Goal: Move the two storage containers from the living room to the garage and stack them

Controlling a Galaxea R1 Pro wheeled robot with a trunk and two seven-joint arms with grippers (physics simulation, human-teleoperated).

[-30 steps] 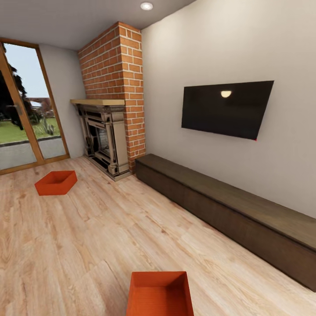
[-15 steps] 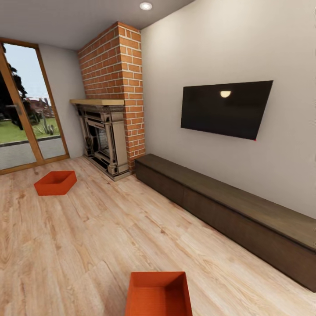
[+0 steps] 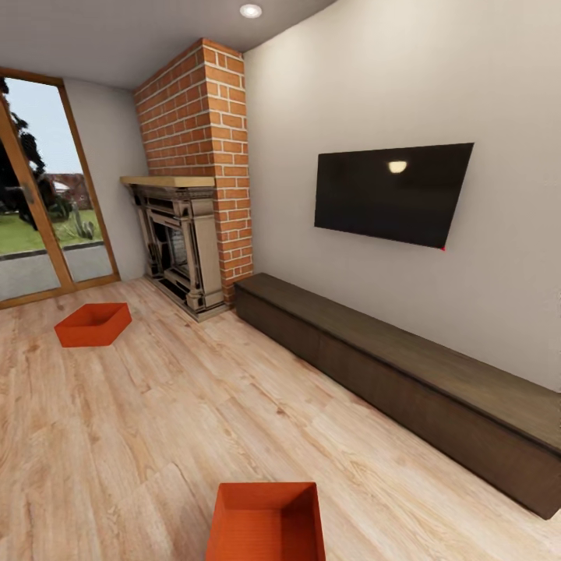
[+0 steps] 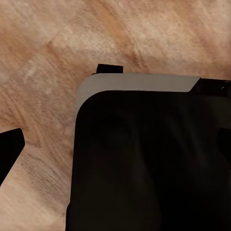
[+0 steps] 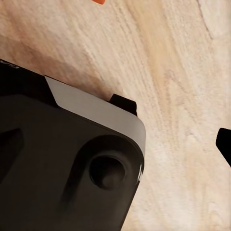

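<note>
Two orange-red storage containers lie open on the living room's light wood-plank flooring. One storage container (image 3: 266, 520) sits close in front of me at the bottom of the head view, partly cut off by the frame edge. The other storage container (image 3: 93, 324) rests farther off at the left, near the glass door and in front of the fireplace. In the left wrist view one dark fingertip (image 4: 9, 150) of the left gripper juts in at the edge over bare wood. A dark fingertip (image 5: 224, 142) of the right gripper shows likewise. Nothing is held between the fingers.
A red-brick fireplace (image 3: 199, 179) stands at the back. A black TV (image 3: 389, 193) hangs on the right wall above a long low dark-brown cabinet (image 3: 405, 374). A glass door (image 3: 39, 195) is at the left. My dark base (image 4: 149, 159) (image 5: 62, 159) sits below both wrist cameras.
The whole head picture has shifted a little to the left, so the camera has moved. Both containers lie where they were on the planks.
</note>
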